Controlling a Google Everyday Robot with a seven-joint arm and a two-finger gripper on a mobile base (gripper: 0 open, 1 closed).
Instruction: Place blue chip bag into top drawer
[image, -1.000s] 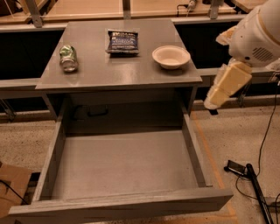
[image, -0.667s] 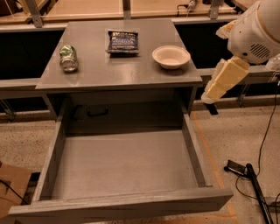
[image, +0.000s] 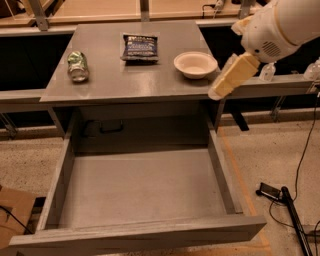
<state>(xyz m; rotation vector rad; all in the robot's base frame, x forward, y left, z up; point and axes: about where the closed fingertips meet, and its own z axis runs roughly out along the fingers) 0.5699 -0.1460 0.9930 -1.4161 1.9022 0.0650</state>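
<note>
The blue chip bag (image: 140, 46) lies flat at the back middle of the grey cabinet top (image: 125, 82). The top drawer (image: 140, 187) is pulled fully out below, with a bare grey bottom and nothing in it. My gripper (image: 220, 89) hangs from the white arm (image: 280, 25) at the upper right. It points down and to the left over the cabinet top's front right corner, just in front of the white bowl. It is well to the right of the bag and holds nothing that I can see.
A crushed green-and-silver can (image: 77, 65) stands at the left of the cabinet top. A white bowl (image: 195, 64) sits at its right. A black device and cables (image: 274, 192) lie on the floor at the right. Cardboard (image: 12, 212) lies at the lower left.
The arm and gripper have moved left, from beside the cabinet to over its front right corner. The bag, can, bowl and drawer have not moved.
</note>
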